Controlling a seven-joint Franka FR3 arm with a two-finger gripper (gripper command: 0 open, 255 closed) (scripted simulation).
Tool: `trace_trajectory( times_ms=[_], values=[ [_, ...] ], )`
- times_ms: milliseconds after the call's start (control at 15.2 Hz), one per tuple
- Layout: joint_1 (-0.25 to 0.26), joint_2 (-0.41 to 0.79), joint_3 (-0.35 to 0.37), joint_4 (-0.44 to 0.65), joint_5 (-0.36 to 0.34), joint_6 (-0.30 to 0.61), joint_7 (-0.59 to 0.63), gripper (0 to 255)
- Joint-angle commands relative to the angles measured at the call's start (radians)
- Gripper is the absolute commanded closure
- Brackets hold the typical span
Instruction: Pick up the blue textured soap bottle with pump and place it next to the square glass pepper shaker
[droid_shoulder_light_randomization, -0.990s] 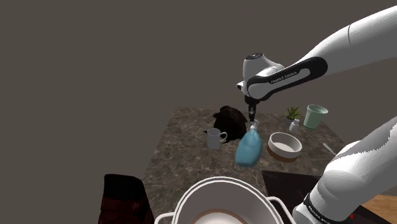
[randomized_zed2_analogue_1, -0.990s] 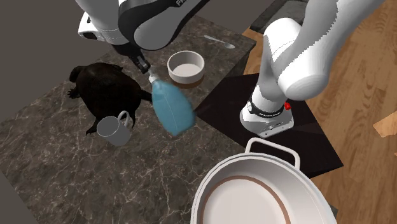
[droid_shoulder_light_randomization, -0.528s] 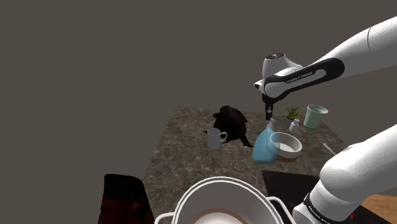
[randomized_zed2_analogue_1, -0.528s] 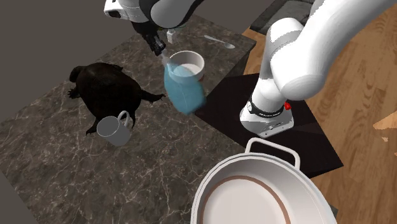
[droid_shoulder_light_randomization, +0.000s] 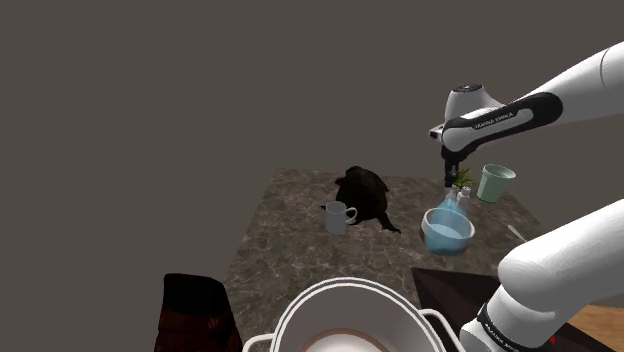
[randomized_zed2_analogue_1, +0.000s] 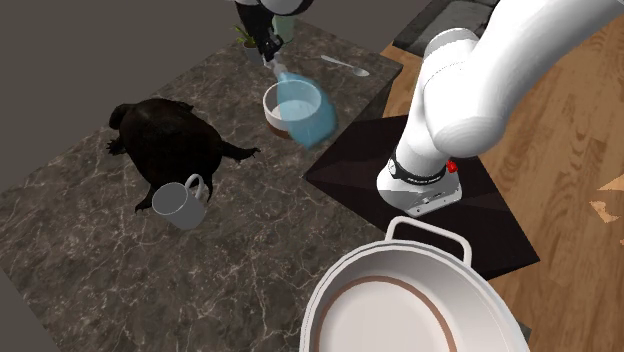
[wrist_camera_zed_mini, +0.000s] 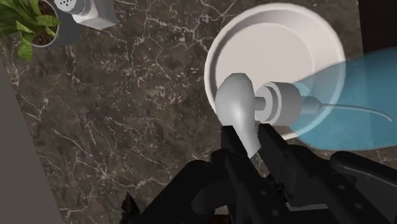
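Above the shoulder view's right side of the dark marbled stone table (droid_shoulder_light_randomization: 290, 225), the all-black two-finger hand (wrist_camera_zed_mini: 250, 139) is closed on the pale grey pump head (wrist_camera_zed_mini: 238, 109) of the translucent blue soap bottle (droid_shoulder_light_randomization: 447, 228). It grips nothing else, and the bottle body hangs free below it, tilted. The bottle is off the table, over the round white bowl (wrist_camera_zed_mini: 270, 41). The target is a pale grey square shaker with a holed top (wrist_camera_zed_mini: 86, 11). It stands just beside a small green potted plant (wrist_camera_zed_mini: 22, 22), near the bowl but apart from it, with bare table between. Judgement: the carry is nearly done; the lowering is not yet begun. Risks:

1. The hold is on the smooth, rounded pump head only, so the hanging weight could twist or slip out of the fingers (wrist_camera_zed_mini: 277, 153).
2. A swinging body could clip the bowl rim on the way across.
3. If it is lowered tilted, the base lands on an edge and the bottle topples, possibly into the shaker or plant.
4. The hand coming down close could itself nudge the shaker.
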Motion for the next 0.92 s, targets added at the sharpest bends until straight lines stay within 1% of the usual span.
trace_trajectory(
  times_ms=[0,264,462,660,858],
  values=[
    [-0.024,-0.002,-0.039,0.003,-0.015,0.012,-0.053,255],
    [-0.064,0.025,-0.124,0.032,-0.030,0.044,-0.162,255],
    [-0.086,0.058,-0.190,0.065,-0.028,0.069,-0.249,255],
    [-0.099,0.102,-0.257,0.109,-0.010,0.095,-0.342,255],
    [-0.105,0.158,-0.326,0.161,0.028,0.121,-0.444,255]
  ],
)
